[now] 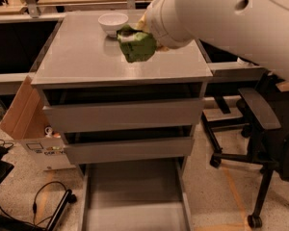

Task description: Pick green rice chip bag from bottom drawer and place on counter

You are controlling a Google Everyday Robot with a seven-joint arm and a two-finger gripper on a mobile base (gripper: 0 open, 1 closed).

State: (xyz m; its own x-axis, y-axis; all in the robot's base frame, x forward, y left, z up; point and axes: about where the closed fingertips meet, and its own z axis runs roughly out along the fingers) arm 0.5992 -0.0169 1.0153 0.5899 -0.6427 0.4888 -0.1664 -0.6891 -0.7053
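Green bag (pixel 136 45) at the arm's tip, over the grey surface (pixel 82 57) and just beside a white bowl (pixel 112 22); its print is unreadable. Claw (pixel 148 32) is mostly hidden behind the wrist, so its grip cannot be told. Bottom drawer (pixel 135 196) stands pulled out. Label on the cardboard box (pixel 31 129) is illegible.

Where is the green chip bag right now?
In the camera view, the green rice chip bag is at the claw, over the back of the counter, just right of the white bowl.
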